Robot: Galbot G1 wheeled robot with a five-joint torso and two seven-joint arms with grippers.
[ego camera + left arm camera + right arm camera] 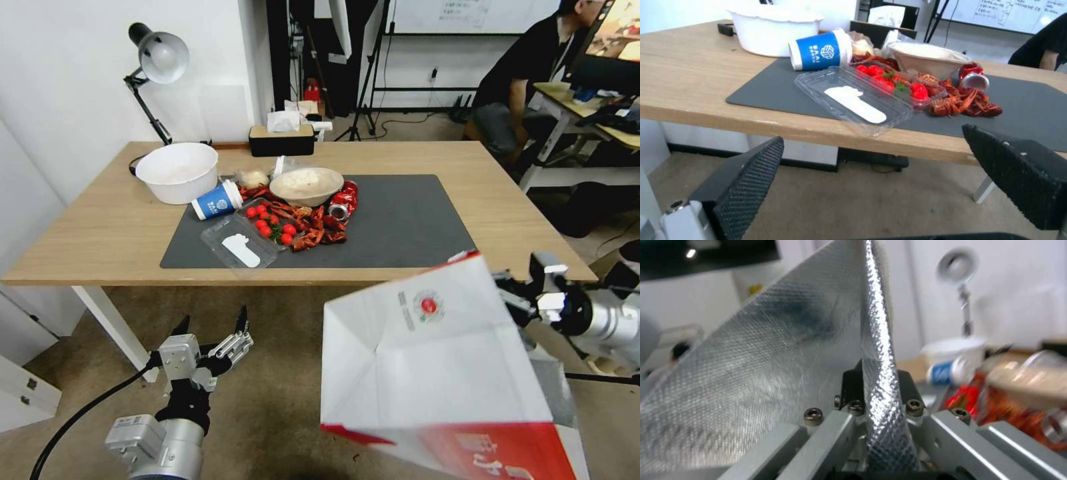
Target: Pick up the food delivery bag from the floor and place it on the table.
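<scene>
White bowl (177, 171), blue cup (217, 200), tomatoes (270, 223), crayfish (313, 230), desk lamp (152, 73).

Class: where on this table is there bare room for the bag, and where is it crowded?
Free: the dark grey mat's right half, beyond the red can, and bare wood of the table right of it. Crowded: the mat's left half, around the white bowl, blue cup and crayfish.

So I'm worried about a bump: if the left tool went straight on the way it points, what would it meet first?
Probably the table edge. The open left tool sits below tabletop height, aimed at that edge, with the clear tray just past it. Depth is hard to judge.
</scene>
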